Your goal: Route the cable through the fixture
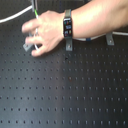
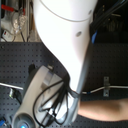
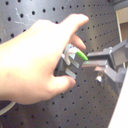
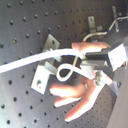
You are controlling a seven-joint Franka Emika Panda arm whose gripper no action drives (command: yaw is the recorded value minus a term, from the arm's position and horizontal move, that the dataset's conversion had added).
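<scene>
We see a bare human hand [image 1: 44, 31] in the first exterior view, reaching over a matte black perforated board [image 1: 70, 95] with its regular grid of small holes. The wrist wears a dark smartwatch [image 1: 67, 25] with a glossy rectangular face. The fingers curl around the fixture [image 1: 27, 46], a small grey bent-metal clip sitting askew near the first exterior view's left edge. The cable [image 1: 12, 17], a thin, smooth white cord, arcs in from the first exterior view's upper left toward the hand, with a short green band [image 1: 35, 14] just above the knuckles.

In the first wrist view the hand [image 3: 35, 62] pinches the fixture [image 3: 67, 65], and the cable's green band [image 3: 80, 54] lies beside the grey, blocky gripper [image 3: 90, 63]. In the second wrist view the cable [image 4: 35, 59] curls into a loop just ahead of the gripper [image 4: 90, 60], above the forked sheet-metal fixture [image 4: 42, 77]. We cannot tell whether the jaws are parted or closed.

The second exterior view is mostly filled by the arm's glossy white shell [image 2: 65, 35] and black hoses.
</scene>
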